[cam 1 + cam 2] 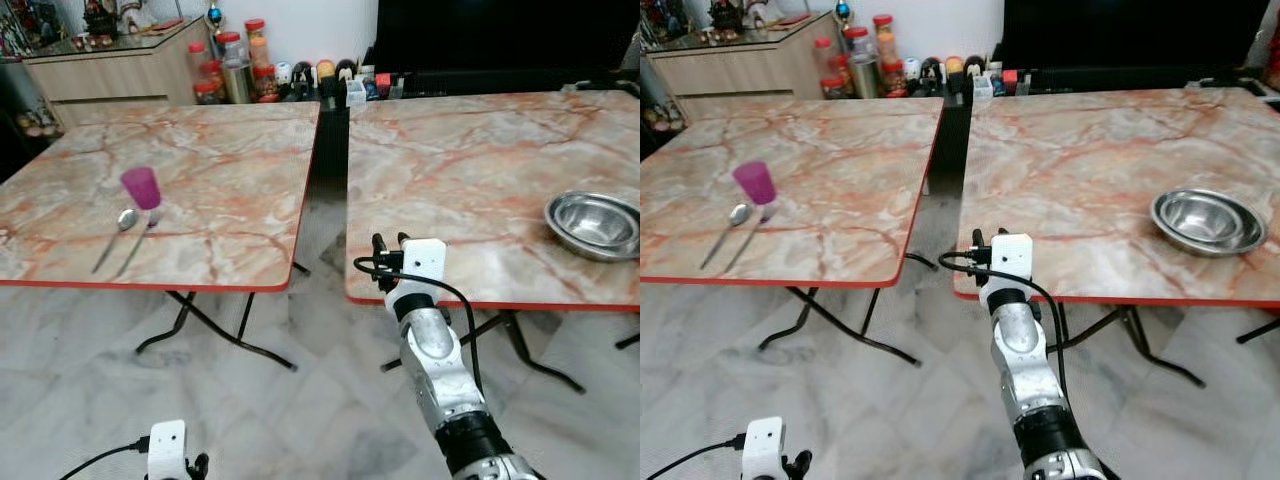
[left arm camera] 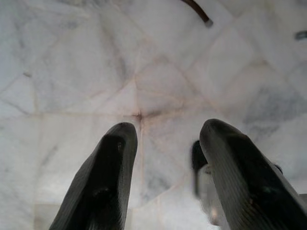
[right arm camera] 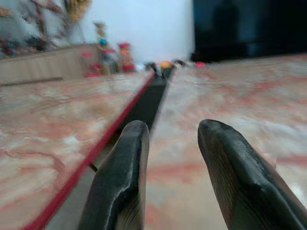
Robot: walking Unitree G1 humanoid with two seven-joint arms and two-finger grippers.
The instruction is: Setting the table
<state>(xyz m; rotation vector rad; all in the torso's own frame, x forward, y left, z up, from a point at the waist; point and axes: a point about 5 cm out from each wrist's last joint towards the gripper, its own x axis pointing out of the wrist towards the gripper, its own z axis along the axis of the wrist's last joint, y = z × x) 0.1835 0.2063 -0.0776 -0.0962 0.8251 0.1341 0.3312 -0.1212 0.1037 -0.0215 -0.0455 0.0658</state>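
R end effector (image 1: 390, 250) open, empty, raised at near edge of right marble-top table (image 1: 470, 180) — round steel bowl (image 1: 593, 223) well to its right. Pink plastic cup (image 1: 141, 188) w/ metal spoon (image 1: 122, 226) far left. L end effector (image 2: 168, 177) open, idle over floor.

cup (image 1: 141, 187) and spoon (image 1: 126, 219) on left table (image 1: 220, 170), bowl (image 1: 594, 223) on right table (image 1: 470, 170).

pink cup (image 1: 141, 187) upright by spoon (image 1: 126, 219), steel bowl (image 1: 593, 222) far right
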